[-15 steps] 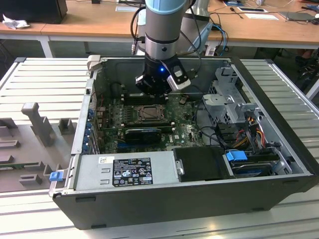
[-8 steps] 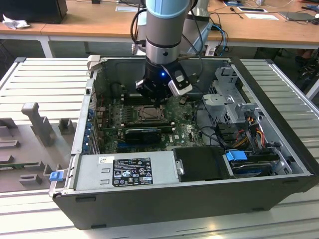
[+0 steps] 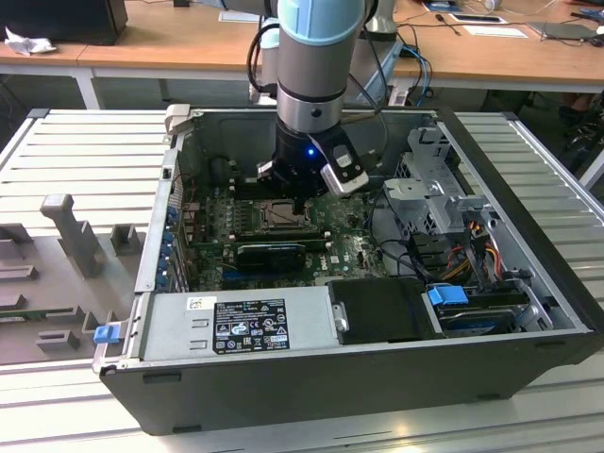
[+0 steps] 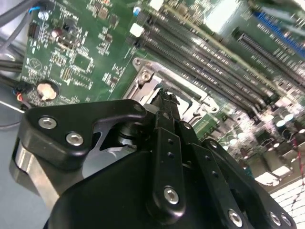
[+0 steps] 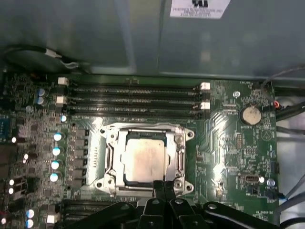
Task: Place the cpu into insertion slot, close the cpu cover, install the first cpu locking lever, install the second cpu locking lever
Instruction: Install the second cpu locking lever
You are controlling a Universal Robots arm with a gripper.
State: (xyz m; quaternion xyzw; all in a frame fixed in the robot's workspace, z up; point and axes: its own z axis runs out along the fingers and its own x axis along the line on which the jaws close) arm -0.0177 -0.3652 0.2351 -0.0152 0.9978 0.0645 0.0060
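The cpu [image 5: 145,160], a pale silvery square, lies flat in the insertion slot [image 5: 183,164] on the green motherboard. The dull-silver cpu cover [image 5: 143,130] lies down around it, framing the chip in its window. My gripper [image 5: 164,188] is shut with nothing between its black fingers, its tips at the socket's edge midway along one side. In the second wrist view the closed fingertips [image 4: 164,100] point down at the middle of a side of the metal socket frame [image 4: 145,78]. In the exterior view the gripper [image 3: 300,203] hangs low inside the open computer case, right over the socket [image 3: 272,215].
Long black memory slots [image 5: 133,98] run beside the socket, with a coin battery [image 5: 250,114] further off. A black expansion card [image 3: 274,253], the power supply [image 3: 236,326], a drive cage [image 3: 444,189] and cables [image 3: 472,236] crowd the case.
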